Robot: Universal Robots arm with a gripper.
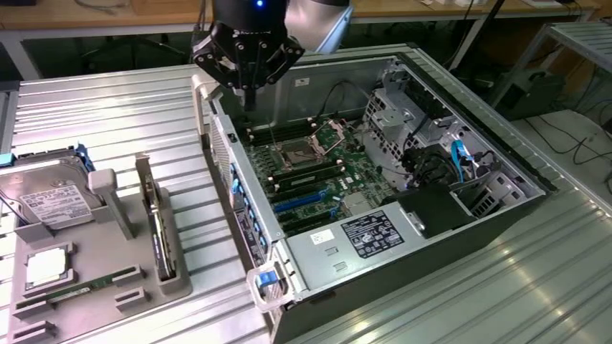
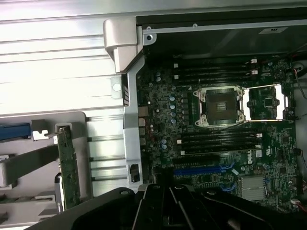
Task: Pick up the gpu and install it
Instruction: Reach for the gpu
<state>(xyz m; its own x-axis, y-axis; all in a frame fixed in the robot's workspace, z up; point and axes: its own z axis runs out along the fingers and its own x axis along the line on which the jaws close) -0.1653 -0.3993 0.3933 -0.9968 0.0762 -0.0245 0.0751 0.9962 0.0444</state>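
The gpu (image 1: 160, 228) stands on its edge in a slot of the grey holder (image 1: 177, 287) at the exterior view's left, on the metal table. In the wrist view the gpu (image 2: 68, 167) is a narrow green card seen edge-on. My gripper (image 1: 249, 99) hangs over the far left corner of the open computer case (image 1: 402, 279), well apart from the gpu. Its fingers are shut together with nothing between them. In the wrist view the gripper (image 2: 169, 194) is dark, over the motherboard's blue slot (image 2: 201, 168).
The motherboard (image 1: 316, 179) lies open in the case, with an empty processor socket (image 2: 220, 106) and black memory slots. The holder also carries a silver hard drive (image 1: 50, 204), a processor chip (image 1: 46, 266) and a memory stick (image 1: 77, 291). A power supply (image 1: 368, 236) sits at the case's near end.
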